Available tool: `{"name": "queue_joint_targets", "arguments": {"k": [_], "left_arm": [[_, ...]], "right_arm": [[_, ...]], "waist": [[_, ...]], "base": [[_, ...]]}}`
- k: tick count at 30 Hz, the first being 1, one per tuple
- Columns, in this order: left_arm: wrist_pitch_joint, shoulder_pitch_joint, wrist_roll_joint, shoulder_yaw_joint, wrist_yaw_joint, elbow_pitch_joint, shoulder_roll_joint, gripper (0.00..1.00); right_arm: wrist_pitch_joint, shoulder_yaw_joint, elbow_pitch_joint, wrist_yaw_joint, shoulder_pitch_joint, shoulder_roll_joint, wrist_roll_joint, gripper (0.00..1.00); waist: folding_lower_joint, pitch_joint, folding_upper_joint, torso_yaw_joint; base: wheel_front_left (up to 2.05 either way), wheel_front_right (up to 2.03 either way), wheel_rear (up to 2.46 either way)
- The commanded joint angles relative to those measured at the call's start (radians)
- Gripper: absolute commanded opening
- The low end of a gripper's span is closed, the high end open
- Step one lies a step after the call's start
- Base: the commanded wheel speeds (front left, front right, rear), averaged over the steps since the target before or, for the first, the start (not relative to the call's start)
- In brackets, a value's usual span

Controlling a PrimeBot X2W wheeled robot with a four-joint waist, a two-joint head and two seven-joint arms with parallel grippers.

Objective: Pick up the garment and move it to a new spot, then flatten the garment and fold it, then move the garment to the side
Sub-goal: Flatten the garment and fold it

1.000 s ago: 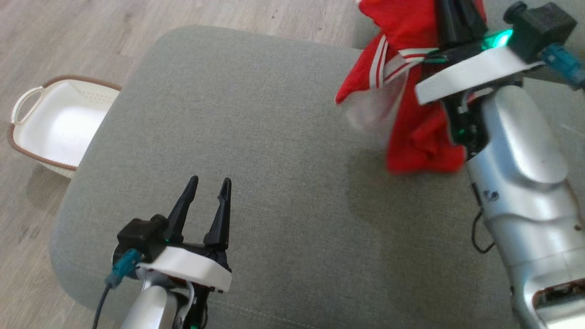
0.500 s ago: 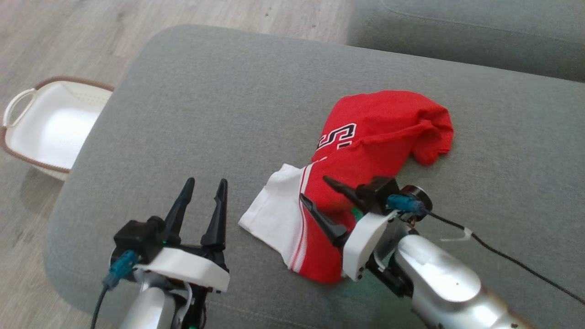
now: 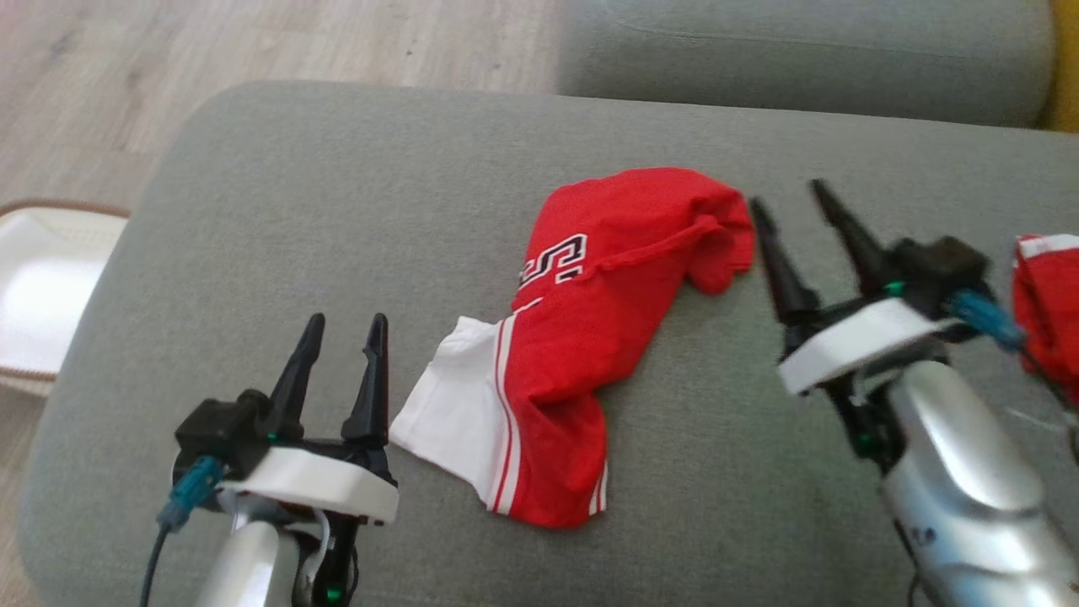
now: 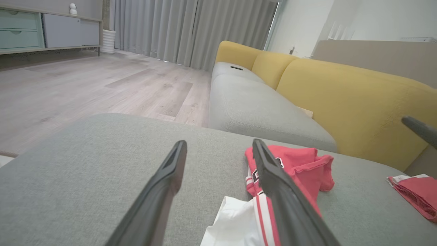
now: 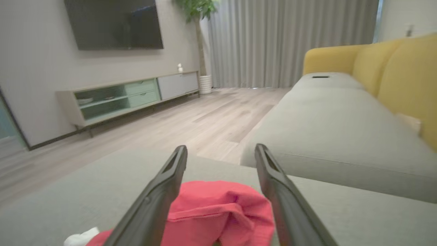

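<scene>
Grey upholstery is spreading across the head view: a wide grey cushion (image 3: 337, 185) is carrying the work, a grey sofa seat (image 3: 801, 67) is lying beyond it, and pale wooden floor (image 3: 253, 42) is showing at the upper left. The garment (image 3: 582, 337), red with a white end, white stripes and black-and-white lettering, is lying crumpled near the middle of the cushion. Its white end is pointing toward the robot's left and its bunched red end toward the right.

The left gripper (image 3: 346, 322) is hovering just beside the white end, its two dark fingers standing apart and gripping nothing. The right gripper (image 3: 786, 196) is hanging just beside the bunched red end, its fingers likewise spread wide with nothing held. In the right wrist view the red cloth is lying low between the fingers, and whether they are touching it cannot be told.

A second red cloth (image 3: 1045, 295) is lying at the right edge of the head view, well apart from the garment. A white basket (image 3: 34, 278) with a brown rim is sitting on the floor at the left. A yellow backrest (image 4: 341, 95) is rising behind the sofa seat.
</scene>
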Motion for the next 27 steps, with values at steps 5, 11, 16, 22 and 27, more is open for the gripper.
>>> {"name": "queue_joint_targets", "arguments": {"k": [5, 11, 16, 22, 27], "left_arm": [[-0.005, -0.050, -0.003, 0.051, 0.001, -0.066, 0.003, 1.00], [-0.005, -0.041, -0.008, 0.055, 0.014, -0.106, 0.003, 1.00], [-0.005, -0.023, -0.005, 0.056, 0.020, -0.115, 0.003, 1.00], [-0.005, -0.017, -0.006, 0.050, 0.019, -0.112, 0.003, 1.00], [-0.005, -0.032, -0.012, 0.034, 0.016, -0.112, 0.003, 1.00]], "right_arm": [[-0.038, -0.169, -0.115, -0.001, 0.124, 0.040, -0.075, 1.00], [-0.053, -0.307, -0.221, -0.001, 0.260, 0.113, -0.148, 1.00], [-0.056, -0.330, -0.267, -0.001, 0.316, 0.142, -0.177, 1.00], [-0.057, -0.332, -0.280, -0.001, 0.326, 0.152, -0.187, 1.00], [-0.042, -0.311, -0.273, -0.001, 0.307, 0.154, -0.206, 1.00]], "waist": [[0.0000, -0.002, -0.0001, -0.043], [0.0000, 0.005, -0.0001, -0.066], [0.0000, 0.006, -0.0001, -0.082], [0.0000, 0.008, -0.0001, -0.086], [0.0000, 0.031, -0.0001, -0.068]], "base": [[0.00, 0.00, 0.00], [0.00, 0.00, 0.00], [0.00, 0.00, 0.00], [0.00, 0.00, 0.00], [0.00, 0.00, 0.00]]}}
